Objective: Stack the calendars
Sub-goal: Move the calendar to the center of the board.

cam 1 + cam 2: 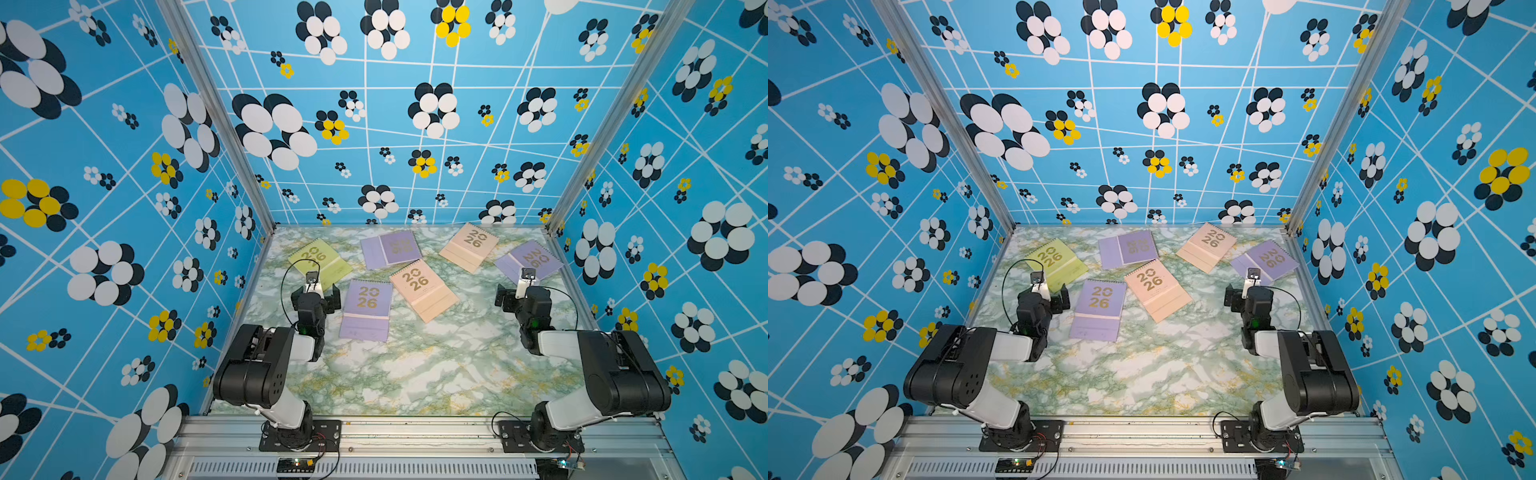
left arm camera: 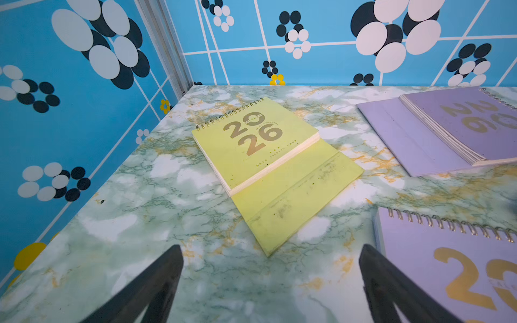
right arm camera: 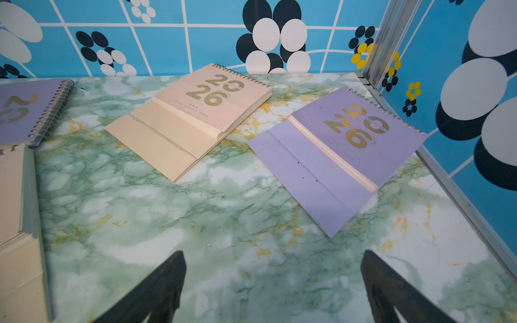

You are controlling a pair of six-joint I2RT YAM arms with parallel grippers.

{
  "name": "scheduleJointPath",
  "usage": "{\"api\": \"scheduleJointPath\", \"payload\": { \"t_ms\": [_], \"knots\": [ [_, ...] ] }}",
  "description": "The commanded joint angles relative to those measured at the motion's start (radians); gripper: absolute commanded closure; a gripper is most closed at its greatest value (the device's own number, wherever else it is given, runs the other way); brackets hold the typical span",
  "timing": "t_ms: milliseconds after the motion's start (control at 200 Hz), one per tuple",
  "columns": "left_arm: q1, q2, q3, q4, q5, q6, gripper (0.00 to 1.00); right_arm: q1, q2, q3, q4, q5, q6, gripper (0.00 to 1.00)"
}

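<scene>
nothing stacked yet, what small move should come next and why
Probably ease the left gripper forward and down onto the yellow-green calendar. Its jaws stand open and empty, that calendar's near corner lies just ahead between them, and nothing is stacked yet.

Left arm [image 1: 253, 365] and right arm [image 1: 615, 370] folded low, elbows back, jaws wide apart (both pairs alike).
</scene>
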Motion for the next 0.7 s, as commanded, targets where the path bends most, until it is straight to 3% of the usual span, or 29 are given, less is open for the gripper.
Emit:
{"api": "scheduleJointPath", "payload": {
  "t_ms": [0,130,205,695],
  "knots": [
    [0.014,-0.021,-0.014,-0.001,0.013,0.011,0.01,-0.007,-0.016,-0.016,-0.009,-0.016,0.012,0.01],
    [0.014,-0.02,-0.008,-0.01,0.019,0.008,0.0,-0.007,-0.016,-0.017,-0.008,-0.016,0.012,0.01],
    [0.042,-0.026,-0.001,-0.036,0.077,-0.004,0.0,-0.007,-0.016,-0.016,-0.007,-0.016,0.014,0.01],
    [0.06,-0.026,-0.004,-0.037,0.11,-0.015,0.01,-0.008,-0.016,-0.014,-0.011,-0.018,0.015,0.01]
  ]
}}
